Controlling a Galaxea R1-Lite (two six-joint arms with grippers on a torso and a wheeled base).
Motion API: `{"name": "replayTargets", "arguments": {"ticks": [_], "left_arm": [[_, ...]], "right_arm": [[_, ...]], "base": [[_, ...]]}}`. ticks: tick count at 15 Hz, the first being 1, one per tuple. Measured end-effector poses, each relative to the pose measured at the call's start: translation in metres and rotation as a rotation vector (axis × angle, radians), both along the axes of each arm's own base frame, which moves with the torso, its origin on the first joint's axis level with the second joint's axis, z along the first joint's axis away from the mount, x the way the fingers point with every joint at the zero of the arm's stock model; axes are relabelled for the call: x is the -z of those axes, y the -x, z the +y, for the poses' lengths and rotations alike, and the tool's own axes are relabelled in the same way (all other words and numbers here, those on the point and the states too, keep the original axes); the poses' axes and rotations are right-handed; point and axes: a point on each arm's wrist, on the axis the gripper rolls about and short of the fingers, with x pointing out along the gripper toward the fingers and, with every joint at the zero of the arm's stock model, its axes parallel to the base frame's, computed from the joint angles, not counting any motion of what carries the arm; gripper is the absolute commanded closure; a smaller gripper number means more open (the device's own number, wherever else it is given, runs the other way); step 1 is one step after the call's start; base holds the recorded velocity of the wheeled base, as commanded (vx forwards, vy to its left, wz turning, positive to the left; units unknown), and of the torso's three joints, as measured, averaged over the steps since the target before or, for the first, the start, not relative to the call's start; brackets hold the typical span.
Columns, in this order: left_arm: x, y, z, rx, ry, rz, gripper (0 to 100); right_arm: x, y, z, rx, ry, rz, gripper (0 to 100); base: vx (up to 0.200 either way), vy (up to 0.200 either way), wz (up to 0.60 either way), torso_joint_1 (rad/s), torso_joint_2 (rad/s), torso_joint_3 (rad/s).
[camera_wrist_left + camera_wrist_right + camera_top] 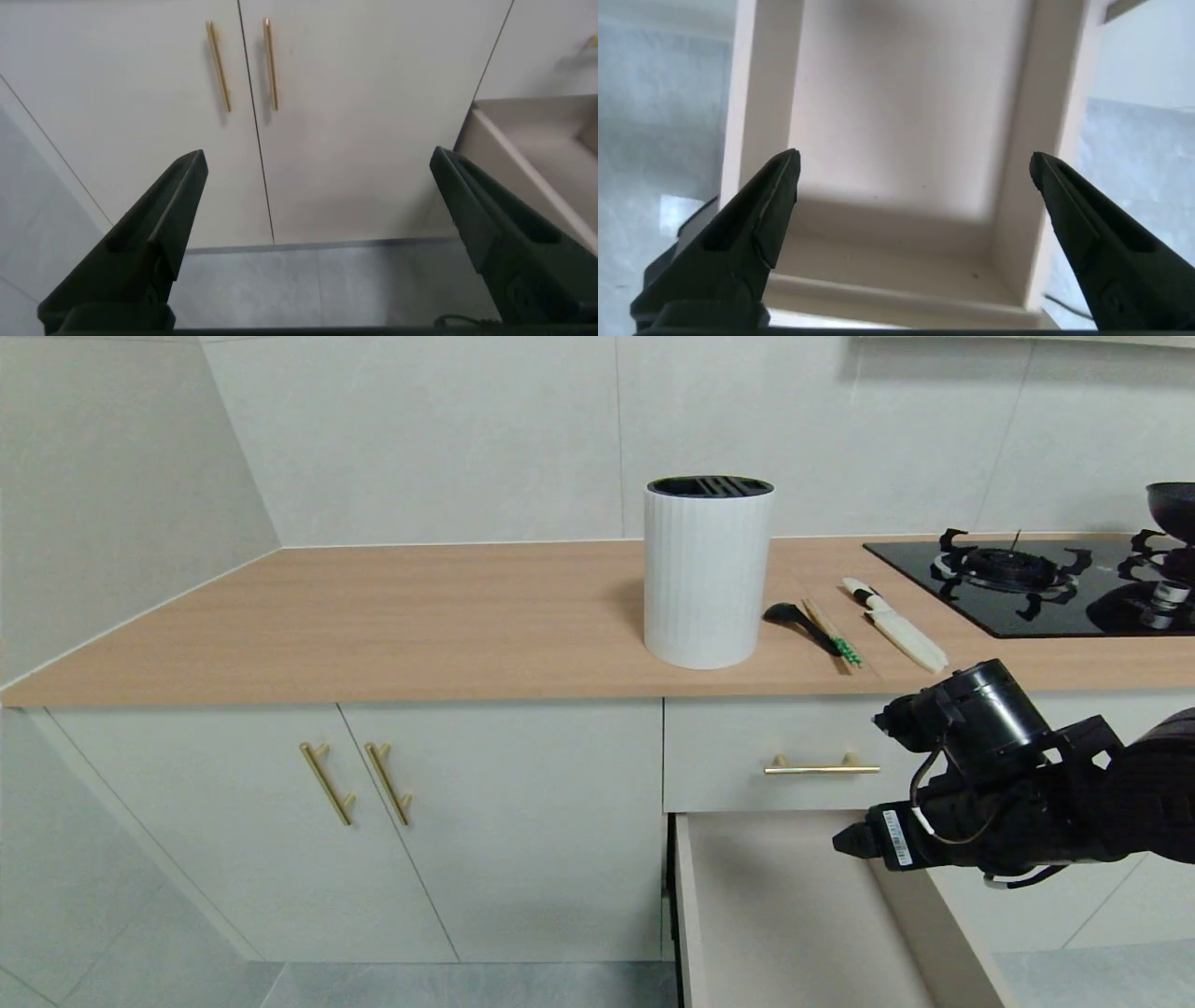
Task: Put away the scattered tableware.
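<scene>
Wide open and empty over the pulled-out drawer (775, 896), the right gripper (912, 159) should rise to the counter (467, 616) above it, where spoon (792, 613), chopsticks (831, 633) and what looks like a knife (901, 637) lie, and pinch one squarely.

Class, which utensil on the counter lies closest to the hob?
The cream knife; the black spoon and chopsticks lie nearer the white holder.

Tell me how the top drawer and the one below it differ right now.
The top drawer is shut flush; the lower drawer is pulled out. The top drawer shows its front and gold handle; the lower drawer shows its pale inside. Both sit under the wooden counter.
</scene>
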Motion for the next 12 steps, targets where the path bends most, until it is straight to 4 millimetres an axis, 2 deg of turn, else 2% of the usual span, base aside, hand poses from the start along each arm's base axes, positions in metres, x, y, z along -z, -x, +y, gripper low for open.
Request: {"name": "replayTargets", "arguments": {"ticks": [5,7,9,12], "left_arm": [[0.0,0.0,0.0,0.0,0.0,0.0,0],[0.0,0.0,0.0,0.0,0.0,0.0,0],[0.0,0.0,0.0,0.0,0.0,0.0,0],[0.0,0.0,0.0,0.001,0.0,0.0,0]], "right_arm": [[0.0,0.0,0.0,0.0,0.001,-0.001,0],[-0.003,-0.001,0.0,-0.013,0.003,-0.017,0],[-0.021,-0.009,0.004,-0.049,-0.014,-0.13,0],[-0.059,-0.026,0.004,-0.099,-0.007,-0.318,0]], "base": [[0.0,0.0,0.0,0.2,-0.48,-0.287],[0.0,0.0,0.0,0.095,-0.21,-0.12],[0.0,0.0,0.0,0.023,-0.04,-0.016],[0.0,0.0,0.0,0.0,0.0,0.0]]}}
